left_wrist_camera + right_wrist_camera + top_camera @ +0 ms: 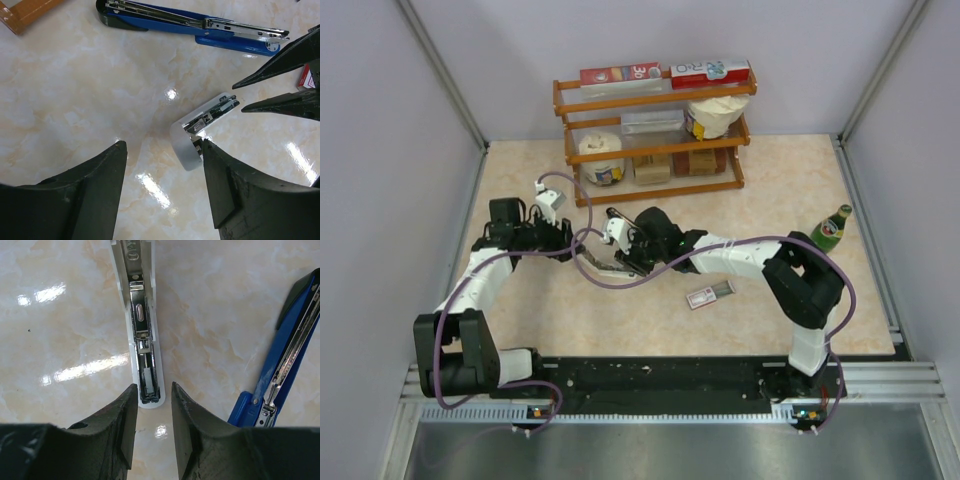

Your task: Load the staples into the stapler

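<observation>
A white stapler (141, 340) lies opened on the table, its empty metal channel facing up. My right gripper (152, 390) is open with a narrow gap, its tips just short of the stapler's near end and holding nothing. My left gripper (162, 145) is open wide and empty, its right finger (220, 175) beside the white stapler's rounded end (192, 142). A blue stapler (200, 25) lies opened beyond it and also shows in the right wrist view (292, 350). The red-and-white staple box (709, 294) lies on the table to the right of both grippers. No loose strip shows.
A wooden rack (655, 150) with boxes and jars stands at the back. A green bottle (831, 228) stands at the right. Purple cables loop over both arms. The right gripper's fingers (280, 85) reach into the left wrist view.
</observation>
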